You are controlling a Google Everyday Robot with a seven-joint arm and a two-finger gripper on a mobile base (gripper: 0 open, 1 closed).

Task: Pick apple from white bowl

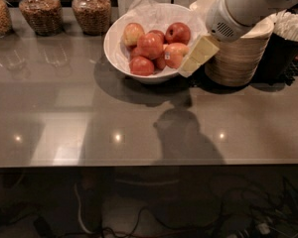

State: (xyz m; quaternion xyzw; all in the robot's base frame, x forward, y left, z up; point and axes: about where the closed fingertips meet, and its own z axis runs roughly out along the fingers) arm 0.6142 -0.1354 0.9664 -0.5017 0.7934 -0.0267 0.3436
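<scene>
Firm, smooth-skinned and likely slippery, the apple (175,55), nested at 4 o'clock in the white bowl (109,48), is best gripped across its widest part by the tool (198,56), poised just beside it at 3 o'clock, its state not discernible.

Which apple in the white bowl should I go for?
On the counter, find the white bowl. The apple lies at its right side, beside the tool. It alone shows a small pale sticker on orange-red, yellow-patched skin.
</scene>
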